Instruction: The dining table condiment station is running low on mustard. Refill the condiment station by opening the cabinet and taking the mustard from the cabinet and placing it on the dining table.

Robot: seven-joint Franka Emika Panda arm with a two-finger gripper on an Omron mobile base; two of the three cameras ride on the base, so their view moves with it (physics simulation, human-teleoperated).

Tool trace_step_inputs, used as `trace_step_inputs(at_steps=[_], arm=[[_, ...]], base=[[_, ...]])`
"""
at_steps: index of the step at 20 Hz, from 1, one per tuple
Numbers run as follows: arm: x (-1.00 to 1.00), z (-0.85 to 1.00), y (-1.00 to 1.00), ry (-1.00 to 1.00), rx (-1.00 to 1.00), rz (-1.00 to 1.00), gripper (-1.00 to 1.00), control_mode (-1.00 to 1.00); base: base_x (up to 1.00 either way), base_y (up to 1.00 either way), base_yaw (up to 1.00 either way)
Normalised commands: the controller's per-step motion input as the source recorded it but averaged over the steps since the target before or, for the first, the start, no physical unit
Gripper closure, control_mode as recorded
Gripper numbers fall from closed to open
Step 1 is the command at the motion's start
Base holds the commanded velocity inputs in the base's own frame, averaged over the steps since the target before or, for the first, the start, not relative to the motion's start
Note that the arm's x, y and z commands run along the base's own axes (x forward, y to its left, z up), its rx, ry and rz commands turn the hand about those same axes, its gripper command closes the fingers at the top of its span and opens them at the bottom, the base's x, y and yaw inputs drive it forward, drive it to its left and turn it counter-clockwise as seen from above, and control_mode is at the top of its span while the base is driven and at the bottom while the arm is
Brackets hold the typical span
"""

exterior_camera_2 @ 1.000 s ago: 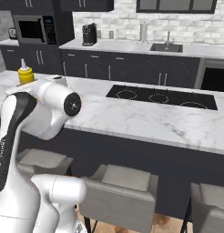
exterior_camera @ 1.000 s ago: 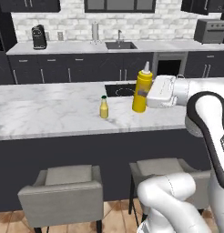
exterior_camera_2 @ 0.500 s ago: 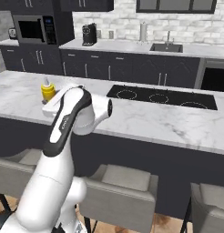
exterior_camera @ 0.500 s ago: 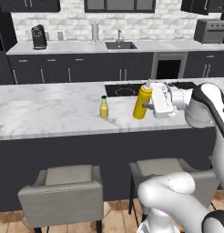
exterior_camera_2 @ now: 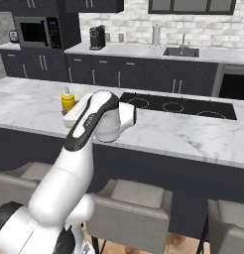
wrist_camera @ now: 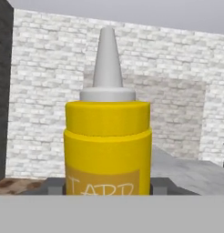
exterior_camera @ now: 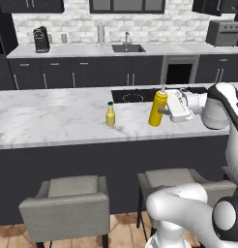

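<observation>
The mustard is a tall yellow squeeze bottle with a pale cone nozzle. It stands upright over the dining table, beside the black cooktop. I cannot tell whether its base touches the marble. My gripper comes in from the right and is shut on the bottle's body. In the hand view the mustard is close up, with a dark fingertip at each side. In the right base view the mustard peeks out behind my arm. The cabinet is out of view.
A shorter pale-yellow bottle with a dark cap stands on the marble to the left of the mustard. Two grey stools sit under the table's near edge. On the back counter are a sink and a coffee machine.
My arm has reached out over the table and carried the mustard lower and further in, next to the cooktop. The grip has not changed, and the small bottle has stayed put.
</observation>
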Motion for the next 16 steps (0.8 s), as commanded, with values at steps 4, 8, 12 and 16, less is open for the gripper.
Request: trace_step_inputs(at_steps=[4, 8, 12, 16], arm=[[0.64, -0.51, -0.08, 0.1, 0.0, 0.0, 1.0, -1.0], [0.44, -0.34, -0.19, -0.02, 0.0, 0.0, 1.0, -1.0], [0.54, -0.3, -0.12, -0.05, 0.0, 0.0, 1.0, -1.0], [0.64, -0.23, -0.04, 0.0, 0.0, 0.0, 1.0, -1.0]], base=[[0.0, 0.0, 0.0], [0.0, 0.0, 0.0], [0.0, 0.0, 0.0], [0.0, 0.0, 0.0]])
